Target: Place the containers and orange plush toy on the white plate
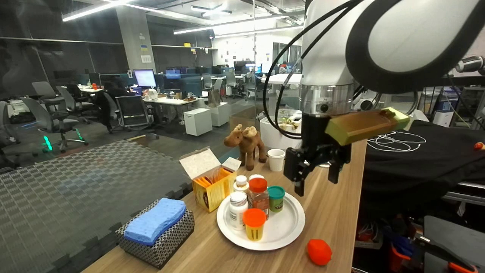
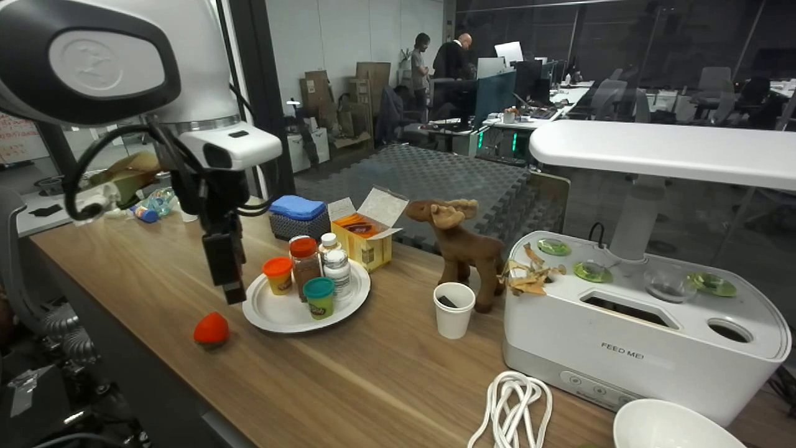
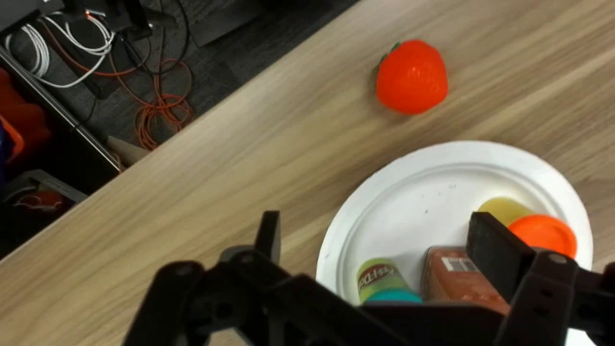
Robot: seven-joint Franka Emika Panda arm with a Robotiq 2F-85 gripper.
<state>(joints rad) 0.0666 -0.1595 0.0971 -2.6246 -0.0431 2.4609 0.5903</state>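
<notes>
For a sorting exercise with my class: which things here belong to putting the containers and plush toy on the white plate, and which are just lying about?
Belong to the job: white plate, white bottles, red-capped bottle, teal-lidded tub, orange-lidded tub, plush moose.

Just lying about: blue sponge, patterned box, yellow box, paper cup, strawberry-like thing, cord, planter, bowl.
</notes>
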